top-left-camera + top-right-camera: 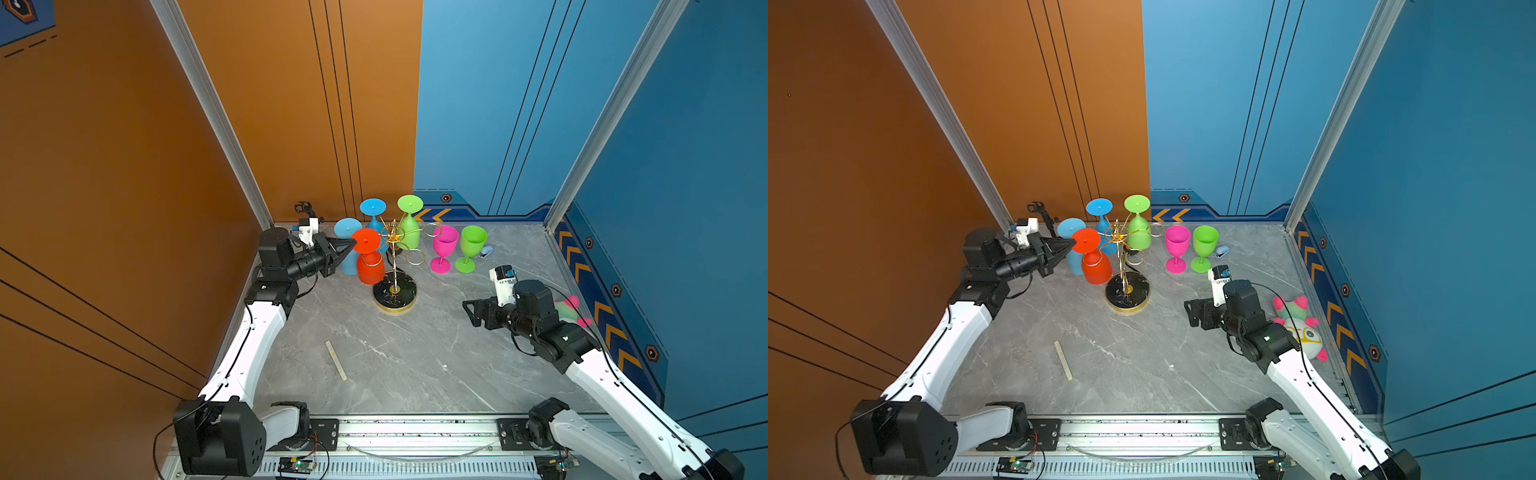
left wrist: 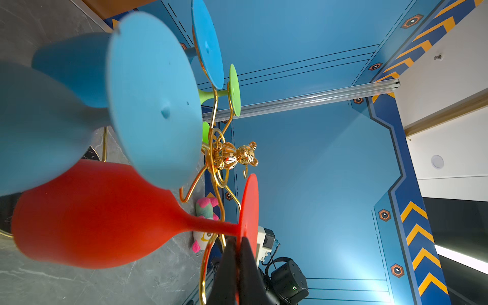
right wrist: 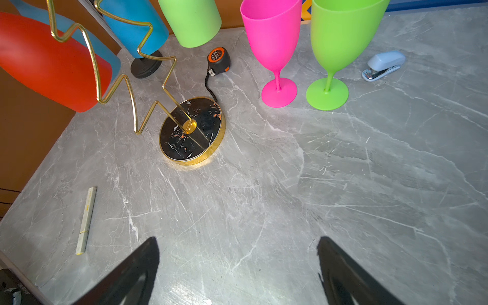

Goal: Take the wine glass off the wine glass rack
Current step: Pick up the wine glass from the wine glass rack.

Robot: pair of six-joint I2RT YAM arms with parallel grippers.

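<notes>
Red wine glass [image 1: 369,268] on the rack [image 3: 192,132]: my left gripper [image 1: 351,246] pinches its foot rim at the fingertips; right gripper [image 3: 237,240] spread, empty.

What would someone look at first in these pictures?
The gold wine glass rack near the back of the table, with bright glasses hanging upside down. The left gripper pinches the foot of the red wine glass, and a pink glass and a green glass stand upright beside the rack.
</notes>
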